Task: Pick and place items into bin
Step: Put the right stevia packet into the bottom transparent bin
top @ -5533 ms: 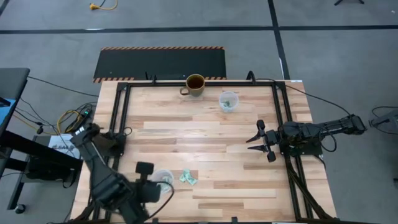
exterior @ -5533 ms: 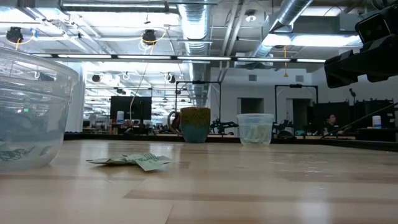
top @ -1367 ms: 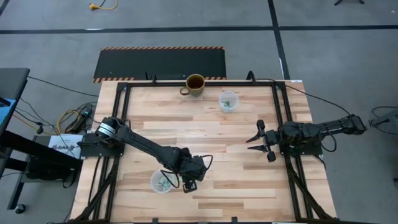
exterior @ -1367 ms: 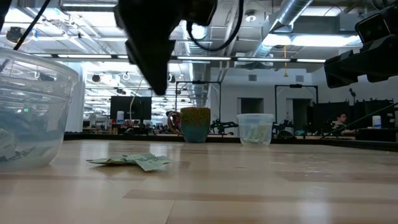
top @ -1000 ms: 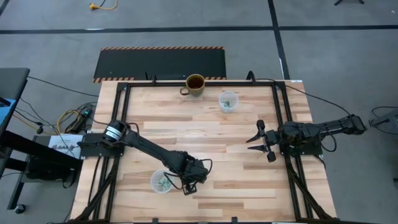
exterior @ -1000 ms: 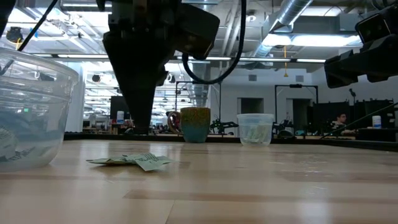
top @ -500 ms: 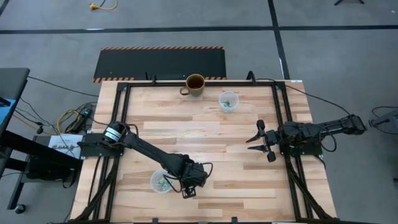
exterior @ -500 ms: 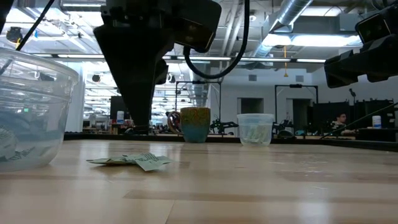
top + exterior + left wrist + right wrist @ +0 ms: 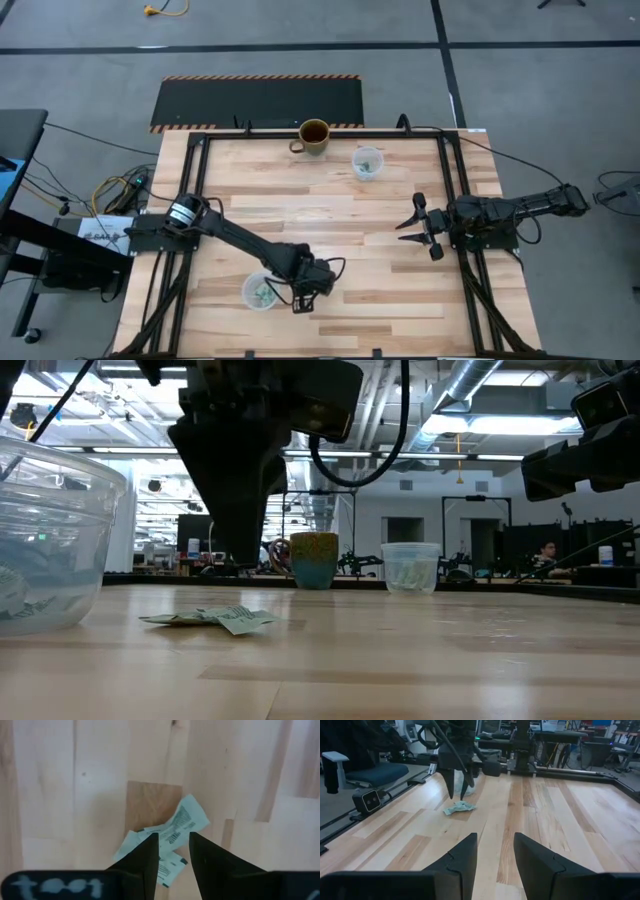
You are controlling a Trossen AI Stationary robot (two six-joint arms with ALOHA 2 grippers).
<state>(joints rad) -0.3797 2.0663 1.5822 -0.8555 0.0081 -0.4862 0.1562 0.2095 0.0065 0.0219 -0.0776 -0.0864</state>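
I see the wooden table (image 9: 330, 210) with both arms over it. My left arm runs from its base at the left edge, stretched diagonally across the boards toward the near edge, wrist bent so the tool points straight down. The right arm waits at the right edge, lying low, its right gripper (image 9: 413, 227) aimed toward the table's middle with fingers partly open and nothing between them.

Left gripper (image 9: 173, 851): fingers a little apart, a narrow gap between the tips, not clamped on anything. They hang above the board; in the right wrist view a gap shows between tips and wood.

Items (image 9: 172, 832): a small heap of pale mint wrapped pieces lies flat on the table directly under the left fingertips, one piece showing through the gap and spreading past the tips. Same heap in low view (image 9: 215, 619).

Clear bin (image 9: 261, 292): just beside the left gripper, on its base side, with mint pieces inside.

Far from both sets of fingers, at the back edge: a mug (image 9: 313, 136) and a clear cup (image 9: 367, 162) holding more mint pieces.
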